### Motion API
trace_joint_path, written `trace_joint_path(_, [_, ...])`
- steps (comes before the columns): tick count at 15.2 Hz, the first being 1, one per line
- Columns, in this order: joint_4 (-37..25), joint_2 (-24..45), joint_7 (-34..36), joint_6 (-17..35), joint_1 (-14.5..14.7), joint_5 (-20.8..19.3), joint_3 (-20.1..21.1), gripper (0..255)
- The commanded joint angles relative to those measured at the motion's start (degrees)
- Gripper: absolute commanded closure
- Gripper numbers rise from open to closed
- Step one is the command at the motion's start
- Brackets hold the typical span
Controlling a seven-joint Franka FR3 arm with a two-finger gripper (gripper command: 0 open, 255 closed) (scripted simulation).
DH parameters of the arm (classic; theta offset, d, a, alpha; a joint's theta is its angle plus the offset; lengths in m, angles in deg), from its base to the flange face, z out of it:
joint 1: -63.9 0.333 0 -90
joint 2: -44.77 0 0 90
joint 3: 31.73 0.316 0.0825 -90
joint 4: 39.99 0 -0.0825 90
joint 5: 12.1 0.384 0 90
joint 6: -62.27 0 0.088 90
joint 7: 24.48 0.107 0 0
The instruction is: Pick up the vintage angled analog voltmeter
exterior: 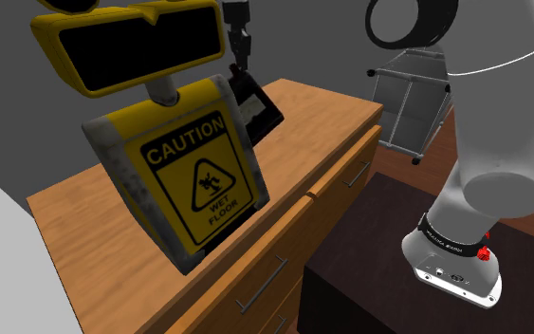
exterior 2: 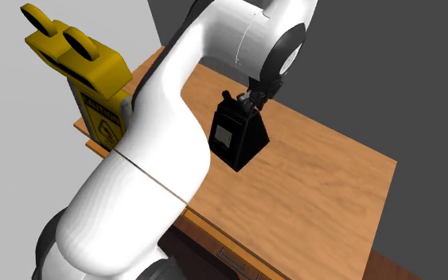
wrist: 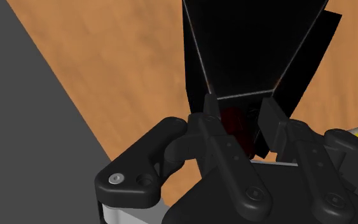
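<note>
The voltmeter (exterior 2: 242, 139) is a black wedge-shaped box with a pale dial face, standing on the wooden dresser top (exterior 2: 317, 183). In the shoulder view the voltmeter (exterior: 260, 104) is half hidden behind the yellow sign. My gripper (exterior 2: 250, 103) comes down on its top edge. In the wrist view the two fingers of the gripper (wrist: 241, 111) clasp the narrow upper end of the voltmeter (wrist: 247, 44), one on each side. I cannot tell whether its base is off the wood. In the shoulder view the gripper (exterior: 239, 66) shows just above the meter.
A tall yellow "CAUTION WET FLOOR" sign (exterior: 193, 171) stands on the dresser, close beside the meter, also seen as the sign (exterior 2: 95, 87). Bare wood (exterior: 322, 123) lies beyond the meter. A grey wire cart (exterior: 412, 104) stands on the floor behind the dark stand (exterior: 388, 247).
</note>
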Motion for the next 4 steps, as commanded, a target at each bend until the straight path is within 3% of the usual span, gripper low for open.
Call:
trace_joint_path(1, [-3.4,0.9,-0.1,-2.2,-0.4,0.1,0.0,255])
trace_joint_path(4, [-5.5,1.6,0.0,-3.6,-0.5,0.2,0.0,255])
